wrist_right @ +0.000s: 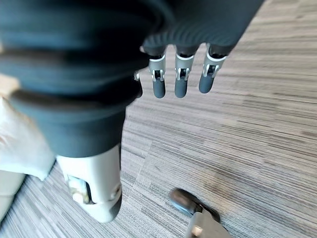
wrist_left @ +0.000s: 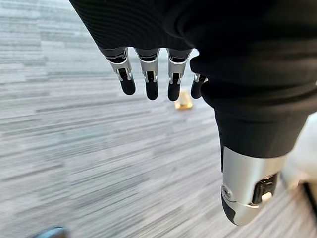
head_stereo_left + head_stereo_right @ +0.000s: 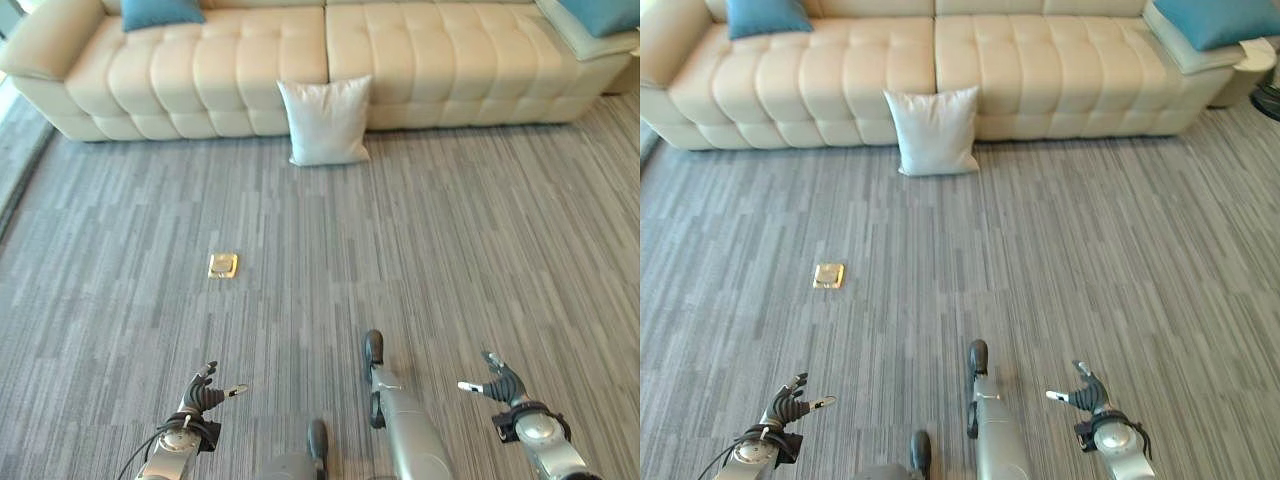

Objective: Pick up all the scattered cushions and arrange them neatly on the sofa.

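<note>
A white cushion [image 3: 325, 121] stands on the grey carpet, leaning against the front of the cream sofa [image 3: 240, 70]. A blue cushion [image 3: 160, 12] lies on the sofa's left end and another blue cushion [image 3: 605, 14] on its right end. My left hand [image 3: 205, 393] hangs low at the near left, fingers relaxed and holding nothing. My right hand [image 3: 502, 382] hangs at the near right, likewise open and empty. Both hands are far from the white cushion. The left wrist view shows straight fingers [image 2: 148, 79] over carpet; the right wrist view shows straight fingers [image 1: 181, 79] too.
A small brass floor plate [image 3: 222, 265] is set in the carpet between me and the sofa, to the left. A pale side table edge [image 3: 1255, 55] stands past the sofa's right end. Wide carpet lies between me and the sofa.
</note>
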Controlling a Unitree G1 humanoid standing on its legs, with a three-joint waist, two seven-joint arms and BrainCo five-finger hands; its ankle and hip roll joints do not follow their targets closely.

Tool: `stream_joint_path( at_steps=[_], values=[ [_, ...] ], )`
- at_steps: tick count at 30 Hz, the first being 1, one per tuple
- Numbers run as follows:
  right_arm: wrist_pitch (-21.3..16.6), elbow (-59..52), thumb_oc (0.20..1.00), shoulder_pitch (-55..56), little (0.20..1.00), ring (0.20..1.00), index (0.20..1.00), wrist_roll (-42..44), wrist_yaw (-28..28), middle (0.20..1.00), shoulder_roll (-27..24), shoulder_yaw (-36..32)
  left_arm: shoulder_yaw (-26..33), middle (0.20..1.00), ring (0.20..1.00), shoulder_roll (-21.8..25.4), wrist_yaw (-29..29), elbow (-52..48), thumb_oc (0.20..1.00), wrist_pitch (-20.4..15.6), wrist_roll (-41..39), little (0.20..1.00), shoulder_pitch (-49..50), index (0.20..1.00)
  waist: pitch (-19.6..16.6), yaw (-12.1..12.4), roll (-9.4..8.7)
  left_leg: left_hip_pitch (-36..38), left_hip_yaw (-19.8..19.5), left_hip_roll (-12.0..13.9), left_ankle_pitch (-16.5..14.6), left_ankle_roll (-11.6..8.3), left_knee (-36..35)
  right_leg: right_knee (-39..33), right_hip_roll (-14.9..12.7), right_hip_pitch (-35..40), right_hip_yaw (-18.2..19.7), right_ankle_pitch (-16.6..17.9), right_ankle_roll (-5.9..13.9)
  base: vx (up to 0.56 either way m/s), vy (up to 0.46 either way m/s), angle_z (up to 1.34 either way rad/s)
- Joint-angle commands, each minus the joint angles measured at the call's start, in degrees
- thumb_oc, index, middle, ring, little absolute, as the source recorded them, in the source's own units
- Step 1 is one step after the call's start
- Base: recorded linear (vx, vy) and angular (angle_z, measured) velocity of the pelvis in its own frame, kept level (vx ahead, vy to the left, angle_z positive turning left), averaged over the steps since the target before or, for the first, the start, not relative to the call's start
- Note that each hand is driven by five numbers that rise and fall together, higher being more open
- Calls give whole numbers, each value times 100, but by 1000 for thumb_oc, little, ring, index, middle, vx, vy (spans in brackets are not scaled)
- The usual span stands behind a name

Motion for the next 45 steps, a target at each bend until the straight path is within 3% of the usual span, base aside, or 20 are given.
stream_joint_path(
  at_steps=[1, 2, 4, 6, 7, 8, 13, 19, 21, 22, 24, 25, 26, 29, 31, 32, 37, 41, 43, 45],
  values=[
    [-173, -321, 1000, -556, 1000, 1000, 1000, -22, -54, 1000, -442, 71, 61, 1000, 1000, 265, -40, -270, 1000, -72, -21, 1000, -209, 1000, 103, -33, 47, -8, 205, 120, 1360, -125, 917, -362, 152, 108, 115, -167, 419, 314, -266, -17],
    [-163, -288, 1000, -540, 1000, 1000, 1000, 15, -90, 1000, -461, 69, -28, 1000, 1000, 291, -42, -186, 1000, -39, 50, 1000, -337, 1000, 145, -71, -29, -335, 617, 510, 1560, -105, 1578, -294, 178, 303, 115, -407, 226, 444, -305, -26],
    [-156, -216, 1000, -569, 1000, 1000, 1000, 96, -146, 1000, -501, 52, -146, 1000, 1000, 287, -23, -149, 1000, -61, 69, 1000, -482, 1000, 272, 20, -104, -1020, 1001, 550, 1072, 75, 1722, -291, 127, 676, 116, -648, 210, 495, -250, 6],
    [-147, -168, 1000, -554, 1000, 1000, 1000, 122, -149, 1000, -488, -18, -167, 1000, 1000, 276, -34, -153, 1000, -63, 84, 1000, -473, 1000, 277, 95, -148, -1522, 1218, 577, 892, 107, 1163, -408, 45, 974, 111, -745, 295, 424, -31, 17],
    [-143, -119, 1000, -546, 1000, 1000, 1000, 142, -193, 1000, -462, -53, -157, 1000, 1000, 267, -39, -166, 1000, -50, 94, 1000, -440, 1000, 299, 176, -148, -1806, 1299, 577, 929, 116, 308, -480, 66, 1238, 152, -873, 346, 371, 19, -6],
    [-144, -119, 1000, -545, 1000, 1000, 1000, 143, -193, 1000, -461, -53, -157, 1000, 1000, 268, -39, -166, 1000, -50, 94, 1000, -439, 1000, 304, 174, -154, -1791, 1301, 567, 934, 118, 293, -479, 57, 1246, 152, -878, 349, 401, 41, 3],
    [-169, 28, 1000, -571, 1000, 1000, 1000, 152, -299, 1000, -383, -76, -152, 1000, 1000, 289, -24, -158, 1000, -2, 173, 1000, -379, 1000, 249, 424, -96, -2202, 771, 368, 1742, -61, -1843, -636, 328, 2034, 468, -1271, 390, 465, 51, -31],
    [-129, 52, 1000, -510, 1000, 1000, 1000, 36, -216, 1000, -252, -62, -58, 1000, 1000, 317, -56, -68, 1000, 44, 219, 1000, -226, 1000, 4, 610, -244, -2441, 730, 398, 2070, -12, -1589, -561, 276, 2697, 951, -1448, 492, 522, 155, -41],
    [-132, -47, 1000, -425, 1000, 1000, 1000, -8, -160, 1000, -141, -52, -85, 1000, 1000, 336, -83, -85, 1000, 61, 239, 1000, -234, 1000, -122, 643, -454, -2490, 845, 280, 1869, 100, -825, -177, -33, 2650, 990, -992, 706, 685, 283, -41],
    [-143, -66, 1000, -444, 1000, 1000, 1000, -15, -126, 1000, -101, 8, -93, 1000, 1000, 361, -97, -101, 1000, 54, 227, 1000, -236, 1000, -143, 677, -560, -2454, 900, 210, 1691, 185, -702, 209, -132, 2542, 1040, -512, 846, 463, 207, -24],
    [-134, -142, 1000, -513, 1000, 1000, 1000, -27, -99, 1000, -53, 65, -96, 1000, 1000, 407, -83, -149, 1000, 79, 226, 1000, -258, 1000, -111, 710, -629, -2260, 956, 131, 1290, 405, -539, 1033, -294, 2180, 1054, 248, 1042, 338, 182, -41],
    [-134, -141, 1000, -514, 1000, 1000, 1000, -27, -99, 1000, -52, 64, -96, 1000, 1000, 407, -83, -149, 1000, 79, 226, 1000, -258, 1000, -110, 716, -631, -2261, 963, 133, 1285, 407, -535, 1037, -295, 2177, 1061, 245, 1043, 404, 253, -35],
    [-115, -218, 1000, -652, 1000, 1000, 1000, -66, -92, 1000, -13, 161, -98, 1000, 1000, 458, -29, -184, 1000, 109, 192, 1000, -305, 1000, 14, 701, -560, -1878, 996, 102, 1016, 633, -548, 2012, -439, 1667, 948, 895, 1013, 408, 261, -22],
    [-132, -304, 1000, -718, 1000, 1000, 1000, -62, -112, 1000, 45, 200, -86, 1000, 1000, 455, 30, -202, 1000, 125, 158, 1000, -333, 1000, 126, 662, -403, -1412, 1026, 106, 848, 740, -698, 2501, -562, 1141, 638, 735, 916, 416, 247, -21],
    [-136, -269, 1000, -772, 1000, 1000, 1000, -72, -84, 1000, 10, 278, -56, 1000, 1000, 369, 47, -86, 1000, 85, 93, 1000, -348, 1000, 188, 451, -204, -637, 870, -6, 719, 701, -1141, 1947, -322, 393, 138, -88, 743, 623, 202, 4],
    [-125, -264, 1000, -766, 1000, 1000, 1000, -63, -81, 1000, -5, 268, -62, 1000, 1000, 349, 39, -73, 1000, 84, 84, 1000, -351, 1000, 217, 384, -192, -465, 837, -61, 654, 680, -1187, 1654, -285, 296, 32, -238, 775, 521, 79, 21],
    [-66, -174, 1000, -773, 1000, 1000, 1000, -60, -84, 1000, -85, 238, -15, 1000, 1000, 219, 33, 114, 1000, 75, 95, 1000, -489, 1000, 288, 59, -262, 443, 514, -371, 218, 475, -1451, -878, -184, -271, -461, 107, 1057, 537, -36, 34],
    [-69, -338, 1000, -539, 1000, 1000, 1000, -59, -23, 1000, -177, 106, -12, 1000, 1000, 163, 26, 119, 1000, 56, 298, 1000, -418, 1000, 214, -144, -206, 989, 205, -420, -88, 334, -1344, -1022, -148, -303, -226, 374, 1078, 499, -112, 57],
    [-88, -372, 1000, -473, 1000, 1000, 1000, -24, -5, 1000, -187, 39, -73, 1000, 1000, 90, 7, 187, 1000, 58, 339, 1000, -376, 1000, 128, -188, -147, 983, 165, -364, 55, 147, -977, -894, -208, -131, -250, 516, 971, 451, -177, 61],
    [-103, -477, 1000, -351, 1000, 1000, 1000, -26, -17, 1000, -232, -47, -58, 1000, 1000, 15, -37, 198, 1000, 67, 303, 1000, -289, 1000, 89, -210, -95, 735, 398, -56, 600, -170, -4, -734, -178, 164, -316, 427, 795, 366, -234, 54]
  ],
)
